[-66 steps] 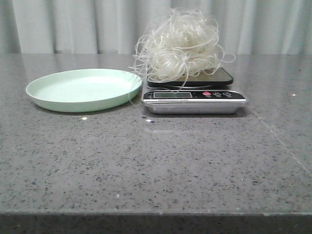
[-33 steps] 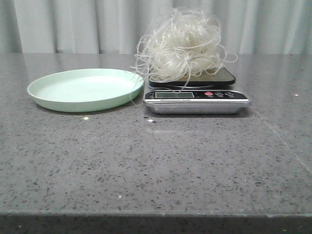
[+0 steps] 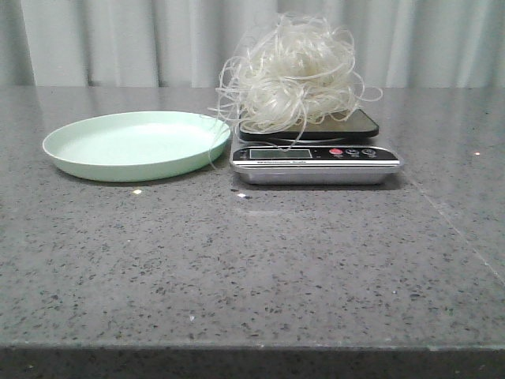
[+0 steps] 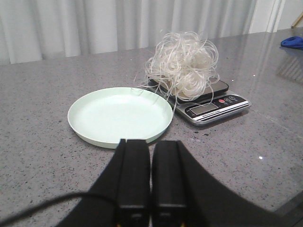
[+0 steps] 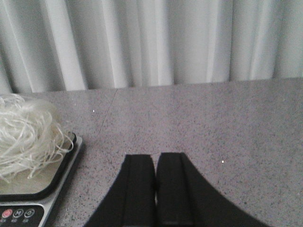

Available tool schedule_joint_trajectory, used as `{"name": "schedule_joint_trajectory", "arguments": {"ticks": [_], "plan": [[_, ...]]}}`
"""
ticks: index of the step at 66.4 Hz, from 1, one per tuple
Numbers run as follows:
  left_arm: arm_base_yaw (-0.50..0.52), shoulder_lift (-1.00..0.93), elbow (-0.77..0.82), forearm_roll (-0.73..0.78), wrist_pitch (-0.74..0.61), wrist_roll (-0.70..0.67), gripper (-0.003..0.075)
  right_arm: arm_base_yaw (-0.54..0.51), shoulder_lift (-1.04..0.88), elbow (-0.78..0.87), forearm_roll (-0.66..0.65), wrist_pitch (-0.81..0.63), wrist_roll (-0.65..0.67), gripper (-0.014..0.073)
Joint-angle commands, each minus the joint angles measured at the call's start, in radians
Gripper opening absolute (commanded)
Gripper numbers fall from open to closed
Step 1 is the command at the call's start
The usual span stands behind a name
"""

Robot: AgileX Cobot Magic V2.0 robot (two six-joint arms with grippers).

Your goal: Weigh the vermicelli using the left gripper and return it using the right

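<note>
The vermicelli (image 3: pixel 293 73), a fluffy whitish tangle, sits on the dark platform of a digital kitchen scale (image 3: pixel 316 156). It also shows in the left wrist view (image 4: pixel 184 64) and the right wrist view (image 5: pixel 26 135). The pale-green plate (image 3: pixel 134 144) lies empty to the left of the scale; stray strands reach its rim. My left gripper (image 4: pixel 151 143) is shut and empty, back from the plate's (image 4: pixel 120 116) near rim. My right gripper (image 5: pixel 155 156) is shut and empty, to the right of the scale (image 5: pixel 33 189). Neither gripper shows in the front view.
A grey speckled stone table (image 3: pixel 252 260) carries everything, with a pale curtain (image 3: pixel 118 39) behind it. A blue object (image 4: pixel 292 41) lies at the far corner in the left wrist view.
The front view is almost unchanged; the vermicelli, the scale and the plate stay in place.
</note>
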Motion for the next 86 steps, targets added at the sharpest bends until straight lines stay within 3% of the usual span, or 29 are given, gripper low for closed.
{"name": "schedule_joint_trajectory", "arguments": {"ticks": [1, 13, 17, 31, 36, 52, 57, 86], "plan": [[0.001, 0.012, -0.025, -0.015, -0.081, -0.004, 0.0127, 0.000, 0.045, -0.038, 0.032, -0.051, 0.002, 0.0167], [0.001, 0.012, -0.025, -0.015, -0.081, -0.004, 0.0127, 0.051, 0.110, -0.159, 0.017, 0.082, -0.029, 0.0174], [0.001, 0.012, -0.025, -0.015, -0.081, -0.004, 0.0127, 0.081, 0.142, -0.218, -0.002, 0.127, -0.056, 0.0212], [0.001, 0.012, -0.025, -0.015, -0.080, -0.004, 0.0127, 0.249, 0.345, -0.475, -0.003, 0.286, -0.067, 0.0561], [0.001, 0.012, -0.025, -0.015, -0.080, -0.004, 0.0127, 0.324, 0.447, -0.571, -0.002, 0.322, -0.067, 0.0615], [0.001, 0.012, -0.025, -0.015, -0.080, -0.004, 0.0127, 0.477, 0.740, -0.854, 0.024, 0.369, -0.066, 0.0610], [0.001, 0.012, -0.025, -0.015, -0.080, -0.004, 0.0127, 0.478, 0.832, -0.941, 0.071, 0.405, -0.066, 0.0610], [0.001, 0.012, -0.025, -0.015, -0.078, -0.004, 0.0127, 0.473, 1.260, -1.325, 0.071, 0.706, -0.066, 0.0610]]}}
